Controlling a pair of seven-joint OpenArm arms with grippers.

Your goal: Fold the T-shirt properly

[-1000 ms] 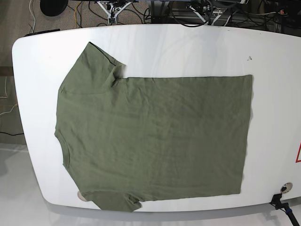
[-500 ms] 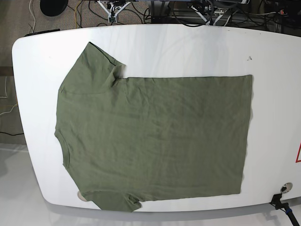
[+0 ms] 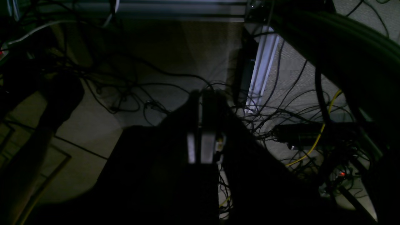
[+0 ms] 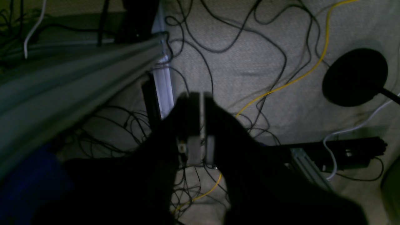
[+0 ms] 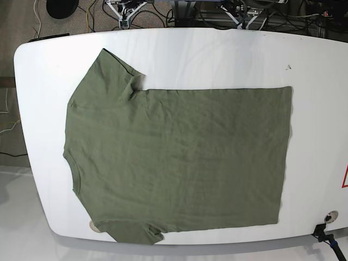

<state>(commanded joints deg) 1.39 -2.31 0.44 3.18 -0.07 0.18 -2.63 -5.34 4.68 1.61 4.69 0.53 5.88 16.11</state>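
Observation:
The olive-green T-shirt (image 5: 179, 157) lies spread flat on the white table (image 5: 217, 54), neck toward the left and hem toward the right. One sleeve (image 5: 111, 70) points to the far edge; the other (image 5: 136, 232) reaches the near edge. Neither gripper is over the table. In the left wrist view my left gripper (image 3: 200, 93) hangs over the floor and its cables, dark fingers pressed together with nothing between them. My right gripper (image 4: 201, 95) is likewise shut and empty above the carpet in the right wrist view.
Behind the table's far edge are arm mounts (image 5: 239, 11) and tangled cables. A round fitting (image 5: 330, 217) and a black clamp (image 5: 323, 234) sit at the near right corner. A red-and-white sticker (image 5: 345, 176) marks the right edge. A metal rail (image 4: 78, 72) runs beside the right gripper.
The left arm part visible at the table's far edge has shifted slightly to the left. The T-shirt has not moved.

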